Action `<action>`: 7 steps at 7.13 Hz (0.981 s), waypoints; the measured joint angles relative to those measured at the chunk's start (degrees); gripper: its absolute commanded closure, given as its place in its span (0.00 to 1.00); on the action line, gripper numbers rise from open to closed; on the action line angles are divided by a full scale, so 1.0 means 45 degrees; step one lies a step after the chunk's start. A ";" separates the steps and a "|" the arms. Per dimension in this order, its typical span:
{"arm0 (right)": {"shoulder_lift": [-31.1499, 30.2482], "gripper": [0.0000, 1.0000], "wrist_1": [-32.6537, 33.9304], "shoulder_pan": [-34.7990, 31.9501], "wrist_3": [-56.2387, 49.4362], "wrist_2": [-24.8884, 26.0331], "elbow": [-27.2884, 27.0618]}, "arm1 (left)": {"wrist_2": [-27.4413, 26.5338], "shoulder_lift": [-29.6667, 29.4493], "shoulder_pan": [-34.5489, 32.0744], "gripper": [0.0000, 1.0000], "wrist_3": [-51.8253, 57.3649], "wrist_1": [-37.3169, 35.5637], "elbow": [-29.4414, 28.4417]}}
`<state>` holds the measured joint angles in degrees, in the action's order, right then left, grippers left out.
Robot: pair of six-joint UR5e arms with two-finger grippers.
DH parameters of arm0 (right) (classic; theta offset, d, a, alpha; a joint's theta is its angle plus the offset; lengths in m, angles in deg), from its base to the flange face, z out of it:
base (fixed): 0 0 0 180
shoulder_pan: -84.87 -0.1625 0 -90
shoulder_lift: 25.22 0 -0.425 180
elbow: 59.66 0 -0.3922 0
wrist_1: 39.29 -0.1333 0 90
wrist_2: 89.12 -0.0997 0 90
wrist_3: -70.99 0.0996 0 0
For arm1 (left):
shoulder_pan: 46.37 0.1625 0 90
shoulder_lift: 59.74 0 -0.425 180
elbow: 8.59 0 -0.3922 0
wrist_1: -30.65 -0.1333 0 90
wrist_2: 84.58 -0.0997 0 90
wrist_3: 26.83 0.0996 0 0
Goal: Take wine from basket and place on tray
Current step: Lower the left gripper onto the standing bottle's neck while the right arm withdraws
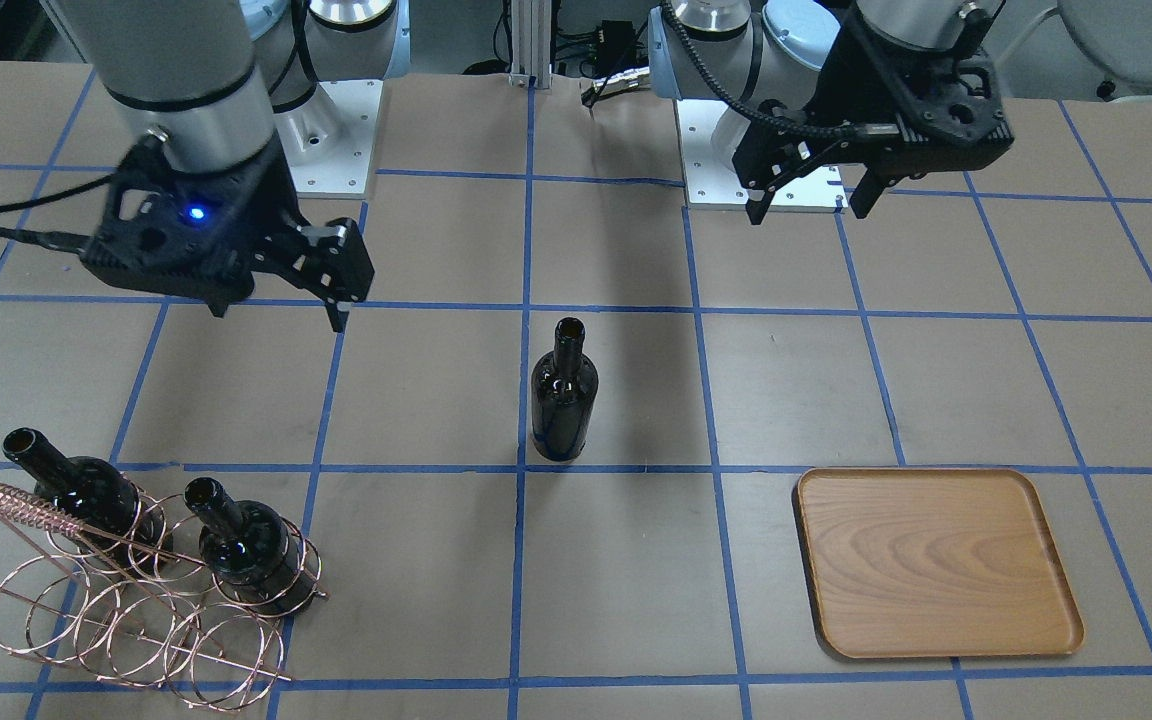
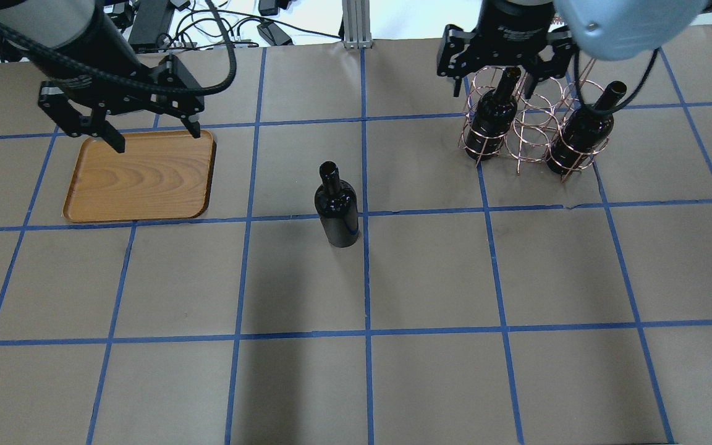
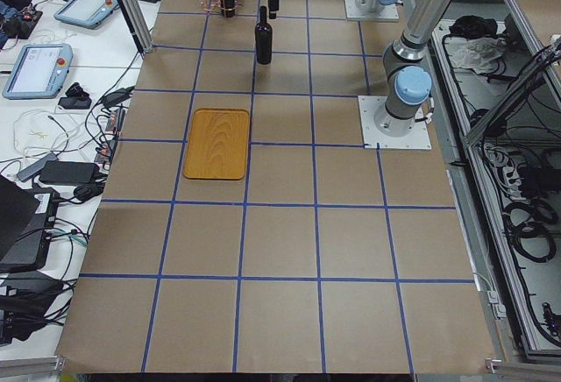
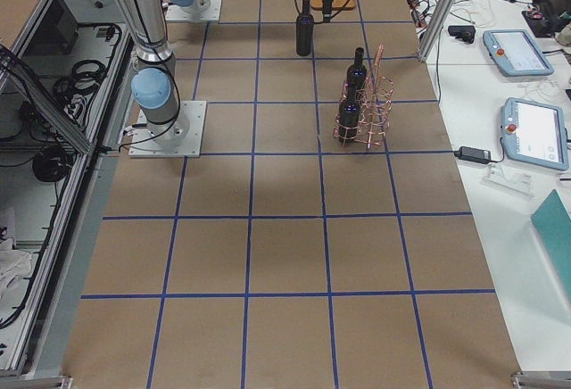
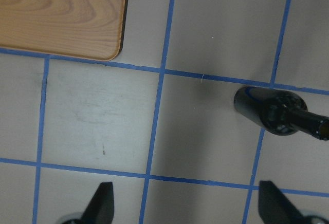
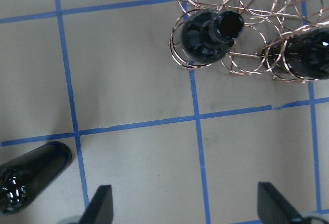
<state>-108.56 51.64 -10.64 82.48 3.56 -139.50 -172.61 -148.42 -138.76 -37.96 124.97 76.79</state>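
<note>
Your left end effector (image 5: 187,203) is closest in its own wrist view, its two black fingers (image 5: 103,206) spread wide with nothing between them. It hangs in the air above the brown-paper tabletop (image 2: 430,383) with its blue tape grid. Below it you can see one rounded corner of the flat light-brown wood-grain tray (image 5: 61,13) to one side and the glossy near-black glass wine bottle (image 5: 275,113) to the other.

Your right end effector (image 6: 186,206) is also wide open and holds nothing. It hovers near the rose-gold wire basket (image 6: 247,64), clear of the loops.

Moving outward, the wine bottle (image 2: 337,210) stands upright on the tabletop at a tape crossing, between the basket (image 2: 532,133) and the tray (image 2: 139,176) and well apart from both. It is not on the tray.

Two matching dark bottles (image 1: 86,490) (image 1: 246,545) sit upright in the basket's loops, mouths up.
</note>
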 measured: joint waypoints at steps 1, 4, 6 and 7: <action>-0.0663 0.00 -0.0539 0.0225 -0.0496 0.0073 -0.0230 | -0.0007 -0.0422 -0.0704 0.00 -0.0849 -0.0630 0.0130; -0.1316 0.01 -0.0665 0.0380 -0.0792 0.0073 -0.1032 | 0.0034 -0.1993 -0.2341 0.00 -0.2114 -0.2376 0.0277; -0.1452 0.01 -0.0432 0.0396 -0.0816 0.0045 -0.1393 | 0.0032 -0.2969 -0.3076 0.00 -0.2303 -0.2944 0.0284; -0.1469 0.01 -0.0370 0.0394 -0.0820 0.0013 -0.1470 | 0.0080 -0.3354 -0.3291 0.00 -0.2322 -0.3174 0.0285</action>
<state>-115.17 49.98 -8.87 78.79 3.62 -146.11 -172.25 -163.51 -153.57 -48.41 110.68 78.07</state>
